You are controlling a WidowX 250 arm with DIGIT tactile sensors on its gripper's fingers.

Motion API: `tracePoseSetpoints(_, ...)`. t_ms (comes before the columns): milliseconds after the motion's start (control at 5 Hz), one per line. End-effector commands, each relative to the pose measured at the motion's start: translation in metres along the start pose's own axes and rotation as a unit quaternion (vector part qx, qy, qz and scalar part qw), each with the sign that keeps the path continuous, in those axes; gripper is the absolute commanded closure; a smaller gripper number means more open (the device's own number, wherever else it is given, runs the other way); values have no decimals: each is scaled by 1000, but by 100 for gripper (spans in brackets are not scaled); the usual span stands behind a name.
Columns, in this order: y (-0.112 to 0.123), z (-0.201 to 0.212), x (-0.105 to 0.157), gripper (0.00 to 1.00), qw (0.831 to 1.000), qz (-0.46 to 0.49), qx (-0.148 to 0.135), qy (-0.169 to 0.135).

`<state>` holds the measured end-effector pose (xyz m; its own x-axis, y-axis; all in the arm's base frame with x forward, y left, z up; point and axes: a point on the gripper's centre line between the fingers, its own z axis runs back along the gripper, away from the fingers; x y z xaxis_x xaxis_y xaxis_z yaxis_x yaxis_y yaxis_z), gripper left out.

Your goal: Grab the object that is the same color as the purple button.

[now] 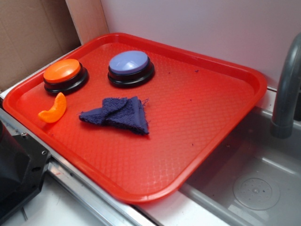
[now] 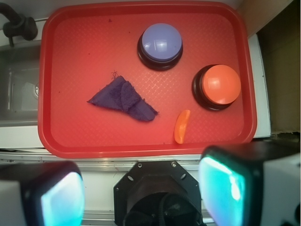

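Observation:
A small dark purple terry rag (image 1: pixel 118 114) lies crumpled in a rough triangle near the middle of the red tray (image 1: pixel 202 117). It also shows in the wrist view (image 2: pixel 123 100). The lavender-purple dome button (image 1: pixel 130 67) with a black base stands behind it, also seen in the wrist view (image 2: pixel 161 45). My gripper (image 2: pixel 143 193) is open and empty, high above the tray's near edge, well apart from the rag. Its two pads glow teal at the bottom of the wrist view. The gripper itself is not in the exterior view.
An orange dome button (image 1: pixel 64 75) stands at the tray's left, and an orange crescent slice (image 1: pixel 54 109) lies in front of it. A grey sink basin (image 1: pixel 254 188) with a faucet (image 1: pixel 286 89) sits to the right. The robot's black base (image 1: pixel 16 169) is at the lower left.

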<state>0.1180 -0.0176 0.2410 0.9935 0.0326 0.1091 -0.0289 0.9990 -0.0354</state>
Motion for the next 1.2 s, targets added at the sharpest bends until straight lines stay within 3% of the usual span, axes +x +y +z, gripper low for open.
tracePoseSetpoints(0,0,0,0,0,1000,0,0,0)
tracePoseSetpoints(200,1,-32,13,0,1000,-26,5,-1)
tracePoseSetpoints(400,-4,-61,26,0,997,-71,30,-8)
tracePoseSetpoints(600,-9,-93,37,0,988,-149,24,-25)
tracePoseSetpoints(800,-14,-126,47,0,974,-219,-14,-54)
tracePoseSetpoints(1000,-11,-160,52,0,969,-244,-13,-25)
